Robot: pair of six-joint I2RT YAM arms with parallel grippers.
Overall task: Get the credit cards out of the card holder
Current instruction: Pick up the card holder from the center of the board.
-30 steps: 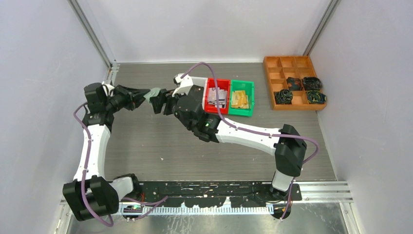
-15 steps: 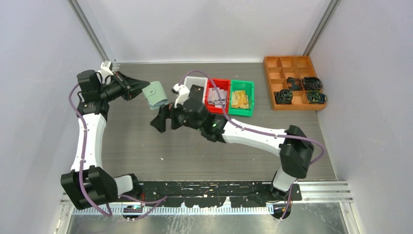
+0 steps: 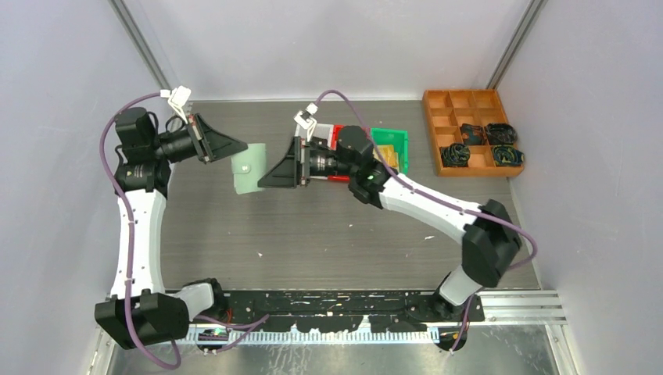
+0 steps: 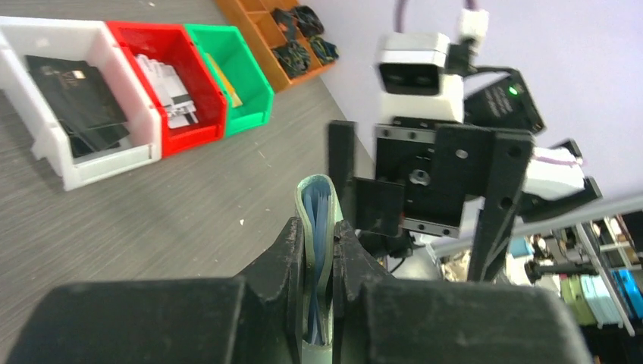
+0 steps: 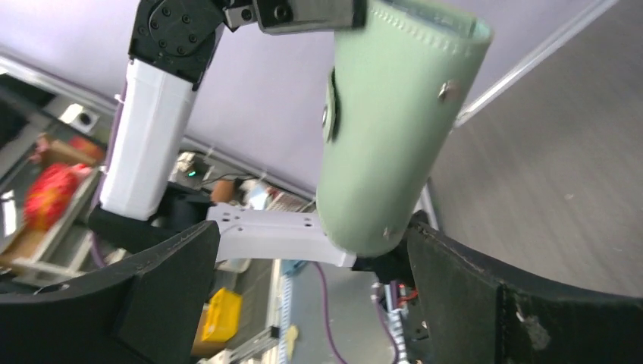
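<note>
The card holder (image 3: pixel 249 168) is a pale mint-green wallet held up off the table, folded, edge-on in the left wrist view (image 4: pixel 317 208). My left gripper (image 3: pixel 241 150) (image 4: pixel 320 243) is shut on its end, with bluish clear pockets showing between the flaps. Whether credit cards sit inside, I cannot tell. My right gripper (image 3: pixel 266 176) (image 5: pixel 315 265) stands wide open just right of the holder (image 5: pixel 394 129), whose rounded end hangs between its fingers, apart from both. A black card (image 4: pixel 72 95), silver-grey cards (image 4: pixel 170 80) and a gold card (image 4: pixel 221 76) lie in bins.
A white bin (image 4: pixel 91 163), a red bin (image 4: pixel 205 129) and a green bin (image 3: pixel 391 144) stand in a row at the back, partly under the right arm. An orange compartment tray (image 3: pixel 469 133) with black coiled cables sits at the back right.
The right gripper opened wide, drew back from the holder and turned to face it. The left arm lifted the holder a little higher.
</note>
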